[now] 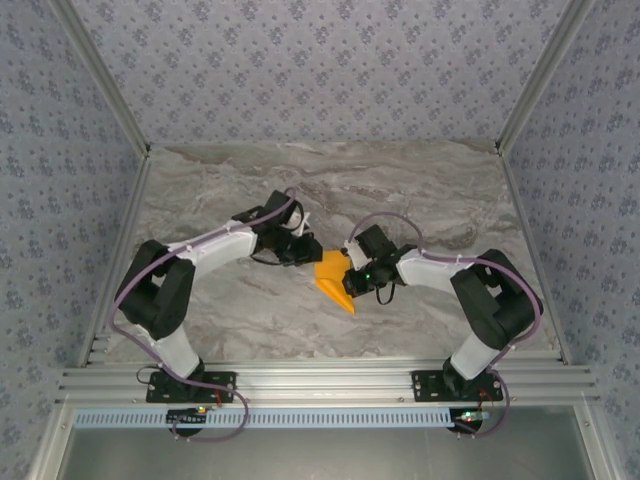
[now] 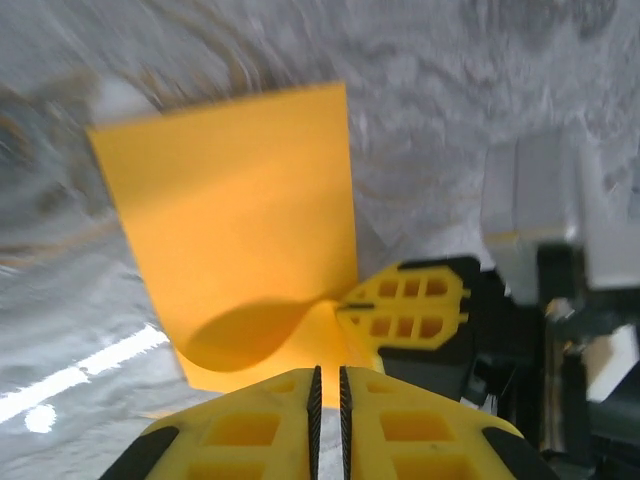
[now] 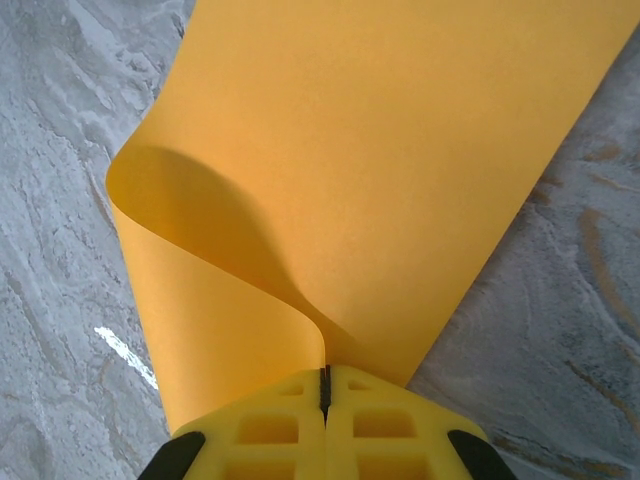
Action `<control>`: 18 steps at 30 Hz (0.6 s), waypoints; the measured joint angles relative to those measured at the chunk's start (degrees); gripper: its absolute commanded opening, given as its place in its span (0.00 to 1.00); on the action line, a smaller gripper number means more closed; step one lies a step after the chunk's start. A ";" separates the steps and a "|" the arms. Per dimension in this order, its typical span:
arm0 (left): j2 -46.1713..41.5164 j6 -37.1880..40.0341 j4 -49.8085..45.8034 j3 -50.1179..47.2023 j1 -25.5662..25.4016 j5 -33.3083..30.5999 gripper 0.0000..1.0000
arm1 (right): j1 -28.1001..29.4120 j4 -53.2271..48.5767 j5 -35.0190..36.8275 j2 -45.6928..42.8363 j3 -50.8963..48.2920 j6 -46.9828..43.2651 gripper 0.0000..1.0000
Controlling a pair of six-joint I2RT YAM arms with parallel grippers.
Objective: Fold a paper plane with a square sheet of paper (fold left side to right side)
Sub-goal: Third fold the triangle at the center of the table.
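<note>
Orange paper (image 3: 380,150) curls out from the tightly pinching right gripper (image 3: 325,385); the left gripper (image 2: 327,385), jaws a slit apart, is above it, holding nothing.

No legible text, label, brand, number or sign found. Square sheet of paper (image 3: 380,150): plain orange face. Wall covering (image 1: 320,70) behind table (image 1: 420,180): repeating floral pattern, no lettering.

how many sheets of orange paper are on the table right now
1. The orange sheet sits in the middle of the table, curled over on itself, with one edge pinched in the right arm's jaws. A second sheet could be hidden beneath the arms.
</note>
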 measured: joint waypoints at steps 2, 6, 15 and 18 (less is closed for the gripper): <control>0.46 -1.40 1.88 -2.03 -1.99 1.03 0.14 | 0.09 -0.20 0.02 0.11 0.17 -0.02 0.04; 2.73 -3.72 6.10 -3.37 -5.49 2.40 0.13 | 0.33 -0.24 0.00 0.37 0.48 -0.20 0.04; 5.70 -6.40 11.67 -7.48 -6.12 2.29 0.13 | 0.55 -0.39 0.00 0.63 0.81 -0.39 0.04; 6.43 -6.62 12.37 -8.55 -6.14 1.88 0.12 | 0.59 -0.50 0.00 0.72 0.92 -0.42 0.04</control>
